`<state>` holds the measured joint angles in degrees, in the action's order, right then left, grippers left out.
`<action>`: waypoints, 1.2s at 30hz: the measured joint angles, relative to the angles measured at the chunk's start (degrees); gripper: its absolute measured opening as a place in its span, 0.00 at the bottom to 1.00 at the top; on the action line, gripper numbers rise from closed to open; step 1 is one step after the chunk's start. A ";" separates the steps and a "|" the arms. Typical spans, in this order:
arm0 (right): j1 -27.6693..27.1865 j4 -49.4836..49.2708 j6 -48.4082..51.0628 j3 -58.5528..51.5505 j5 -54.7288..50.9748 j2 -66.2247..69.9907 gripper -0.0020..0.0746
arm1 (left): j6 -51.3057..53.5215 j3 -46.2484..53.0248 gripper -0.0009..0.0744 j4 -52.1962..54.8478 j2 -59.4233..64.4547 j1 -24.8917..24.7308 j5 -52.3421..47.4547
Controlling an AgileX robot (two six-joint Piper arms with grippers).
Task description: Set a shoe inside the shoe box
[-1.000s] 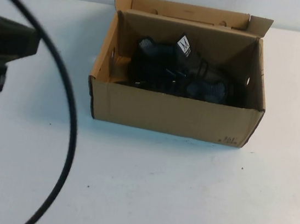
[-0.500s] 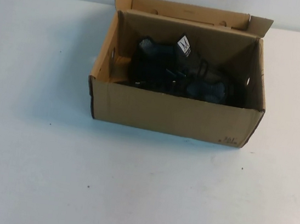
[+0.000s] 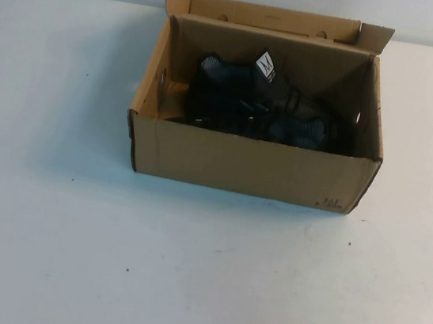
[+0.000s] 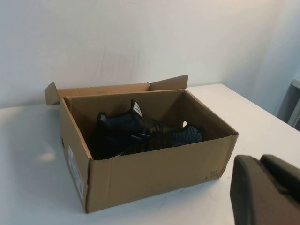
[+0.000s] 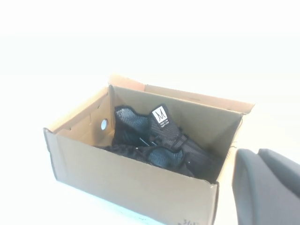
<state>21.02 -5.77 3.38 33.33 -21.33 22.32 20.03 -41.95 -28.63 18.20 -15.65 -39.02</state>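
Observation:
The brown cardboard shoe box (image 3: 248, 166) stands open at the far middle of the table, its flap lid folded back. A black mesh shoe (image 3: 246, 90) with a white tongue tag lies inside; more black mesh beside it looks like a second shoe (image 3: 304, 130). The box (image 4: 150, 171) and the shoe (image 4: 126, 131) show in the left wrist view, and the box (image 5: 126, 183) and the shoe (image 5: 150, 129) in the right wrist view. My left gripper (image 4: 260, 161) is shut and empty, off the box's front left corner. My right gripper (image 5: 258, 154) is shut and empty, in front of the box's right end. Neither arm shows in the high view.
The white table (image 3: 202, 272) stretches in front of and on both sides of the box. A pale wall (image 4: 140, 37) rises just behind the box.
The left arm and its black cable, at the left edge of the high view one second ago, have gone out of that view. The box and shoes have not moved.

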 joint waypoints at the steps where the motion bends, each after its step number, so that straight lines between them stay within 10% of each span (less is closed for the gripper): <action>1: 0.00 -0.24 0.00 -0.56 0.51 -0.10 0.01 | 0.00 0.00 0.01 0.00 0.00 0.00 0.00; 23: 0.00 -1.08 0.00 -2.30 -6.31 -0.10 0.01 | -0.09 0.89 0.01 -0.09 0.00 0.00 0.61; 36: 0.00 -1.08 0.00 -2.30 -7.65 -0.10 0.01 | -1.41 22.40 0.01 7.71 -14.12 0.04 9.38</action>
<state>21.02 -6.85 3.38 31.04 -28.98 22.21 18.62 -19.55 -20.92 4.09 -15.61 -29.64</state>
